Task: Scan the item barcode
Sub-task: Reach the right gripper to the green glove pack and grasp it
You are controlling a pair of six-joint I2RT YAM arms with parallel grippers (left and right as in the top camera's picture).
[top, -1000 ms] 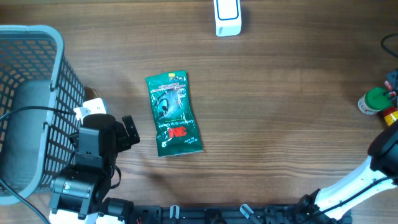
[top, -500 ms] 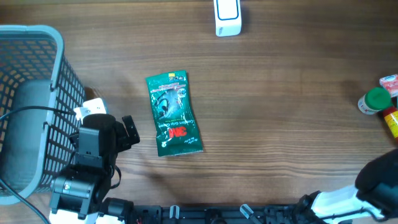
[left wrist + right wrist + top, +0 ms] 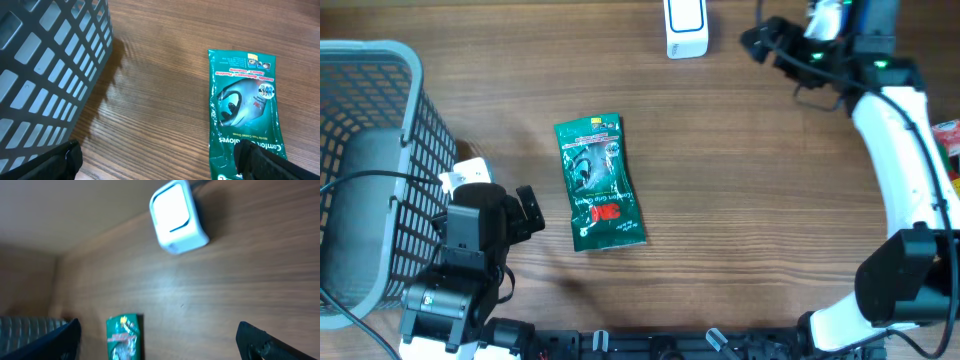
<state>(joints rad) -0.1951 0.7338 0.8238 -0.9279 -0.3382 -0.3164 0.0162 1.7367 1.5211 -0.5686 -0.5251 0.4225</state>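
Overhead view: light is even and soft, coming from above. The wood table point(image 3: 750, 200) is mid-bright with no hard shadows. A faint, diffuse shadow lies on the wood beside the left arm point(image 3: 470, 260). The green packet point(image 3: 598, 183) carries a mild sheen.

Left wrist view: focus is sharp on the wood grain and the packet print. The basket point(image 3: 45, 65) throws a soft shadow to its right. The left gripper point(image 3: 159, 167) shows dark, soft fingers point(image 3: 47, 162).

Right wrist view: the whole frame is smeared by motion blur. The white scanner point(image 3: 177, 215) is nearly blown out, and the packet text is unreadable. The right gripper point(image 3: 160, 342) shows fingers point(image 3: 50, 342) as black blurs.
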